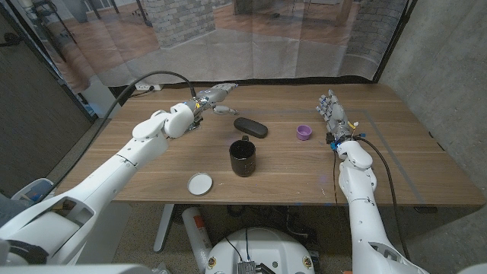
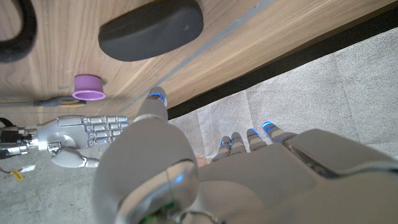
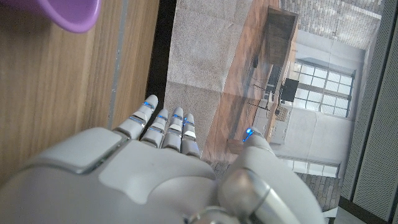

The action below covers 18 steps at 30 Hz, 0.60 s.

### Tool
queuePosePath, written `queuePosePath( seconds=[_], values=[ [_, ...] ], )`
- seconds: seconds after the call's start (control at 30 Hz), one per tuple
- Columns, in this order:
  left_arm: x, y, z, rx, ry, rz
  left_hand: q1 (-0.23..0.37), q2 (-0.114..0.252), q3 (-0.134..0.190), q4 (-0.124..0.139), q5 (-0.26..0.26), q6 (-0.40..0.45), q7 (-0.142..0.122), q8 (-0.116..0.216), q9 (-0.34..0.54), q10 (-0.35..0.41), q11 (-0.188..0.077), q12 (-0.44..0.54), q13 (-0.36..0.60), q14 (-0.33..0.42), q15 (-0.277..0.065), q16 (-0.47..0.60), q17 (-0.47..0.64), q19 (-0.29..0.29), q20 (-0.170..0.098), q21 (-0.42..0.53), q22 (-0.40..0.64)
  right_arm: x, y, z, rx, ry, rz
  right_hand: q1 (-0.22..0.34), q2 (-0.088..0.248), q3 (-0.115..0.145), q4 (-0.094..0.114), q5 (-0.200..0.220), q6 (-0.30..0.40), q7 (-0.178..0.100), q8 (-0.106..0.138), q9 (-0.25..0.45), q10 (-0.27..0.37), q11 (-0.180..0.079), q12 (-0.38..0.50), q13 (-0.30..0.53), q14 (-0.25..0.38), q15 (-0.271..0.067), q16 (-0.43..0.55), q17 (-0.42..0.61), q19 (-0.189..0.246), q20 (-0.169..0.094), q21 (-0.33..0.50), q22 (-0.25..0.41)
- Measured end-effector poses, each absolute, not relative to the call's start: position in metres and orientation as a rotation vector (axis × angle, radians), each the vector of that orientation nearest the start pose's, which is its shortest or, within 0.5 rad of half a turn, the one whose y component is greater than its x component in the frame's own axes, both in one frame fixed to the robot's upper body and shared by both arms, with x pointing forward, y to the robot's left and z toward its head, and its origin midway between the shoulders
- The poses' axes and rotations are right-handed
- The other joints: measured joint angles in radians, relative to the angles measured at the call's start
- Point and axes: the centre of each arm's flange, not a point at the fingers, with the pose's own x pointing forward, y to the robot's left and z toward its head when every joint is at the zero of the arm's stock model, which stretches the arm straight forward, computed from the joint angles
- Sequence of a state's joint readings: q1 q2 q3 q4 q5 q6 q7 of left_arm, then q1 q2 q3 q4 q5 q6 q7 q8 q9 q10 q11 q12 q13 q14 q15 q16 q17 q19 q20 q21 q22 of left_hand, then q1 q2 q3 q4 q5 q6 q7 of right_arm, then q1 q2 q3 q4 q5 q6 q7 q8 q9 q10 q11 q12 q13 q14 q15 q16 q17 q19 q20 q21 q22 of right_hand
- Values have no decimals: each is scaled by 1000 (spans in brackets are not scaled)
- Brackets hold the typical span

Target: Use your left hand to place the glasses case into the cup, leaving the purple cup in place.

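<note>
Left arm reaches from the near left corner diagonally toward the far middle, forearm raised. Left hand [image 1: 214, 97] at the end of it, fingers [image 2: 268, 134] extended and apart, thumb spread to the side, nothing in it. Right arm runs straight up the right side. Right hand [image 1: 332, 112] upright, fingers [image 3: 163, 127] straight and close together, thumb apart, holding nothing.

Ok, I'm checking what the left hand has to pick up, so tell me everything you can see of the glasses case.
The dark grey oblong glasses case is closed, with rounded ends and a matte, slightly textured shell. It lies flat on the wooden table, angled, just behind the black mug and apart from it. The small purple cup sits to its right. The left hand hovers beyond it, fingers spread, not touching it. Nothing rests on it.
</note>
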<state>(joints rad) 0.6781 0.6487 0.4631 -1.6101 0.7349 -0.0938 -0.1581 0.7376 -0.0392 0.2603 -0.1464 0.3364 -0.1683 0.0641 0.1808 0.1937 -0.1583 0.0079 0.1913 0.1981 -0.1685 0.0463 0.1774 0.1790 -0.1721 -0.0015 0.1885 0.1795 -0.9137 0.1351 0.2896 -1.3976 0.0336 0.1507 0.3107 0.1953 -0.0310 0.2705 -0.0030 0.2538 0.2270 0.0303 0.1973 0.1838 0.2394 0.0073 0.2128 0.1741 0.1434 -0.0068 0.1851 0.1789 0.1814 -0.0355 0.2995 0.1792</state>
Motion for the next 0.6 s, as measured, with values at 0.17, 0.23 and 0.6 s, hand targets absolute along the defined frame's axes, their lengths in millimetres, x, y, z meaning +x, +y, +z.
queuePosePath(
  seconds=[0.17,0.23,0.6],
  values=[
    [616,210,79,1597,-720,-56,8,-8,0,0,0,0,0,0,4,-9,5,-7,0,-5,5,0,5,0,0,0,0,641,-286,-32,167,-649,72,0,0,0,0,0,0,0,0,0,5,6,0,0,2,2,0,0,0,0,0,0],
    [616,210,79,1610,-711,-60,8,-8,-3,-2,0,-4,4,-1,4,-9,5,-7,0,-3,12,-2,5,0,8,0,0,642,-286,-31,168,-650,72,0,0,0,0,0,0,0,0,0,5,6,0,0,2,2,0,0,0,0,0,0],
    [613,203,81,1707,-665,-75,17,-17,-15,1,-4,-1,9,-4,9,-9,5,-7,5,0,16,-4,5,-2,24,0,0,642,-284,-28,176,-657,70,1,9,0,0,-3,0,0,0,0,5,5,0,0,1,1,0,0,0,0,-4,0]
  ],
)
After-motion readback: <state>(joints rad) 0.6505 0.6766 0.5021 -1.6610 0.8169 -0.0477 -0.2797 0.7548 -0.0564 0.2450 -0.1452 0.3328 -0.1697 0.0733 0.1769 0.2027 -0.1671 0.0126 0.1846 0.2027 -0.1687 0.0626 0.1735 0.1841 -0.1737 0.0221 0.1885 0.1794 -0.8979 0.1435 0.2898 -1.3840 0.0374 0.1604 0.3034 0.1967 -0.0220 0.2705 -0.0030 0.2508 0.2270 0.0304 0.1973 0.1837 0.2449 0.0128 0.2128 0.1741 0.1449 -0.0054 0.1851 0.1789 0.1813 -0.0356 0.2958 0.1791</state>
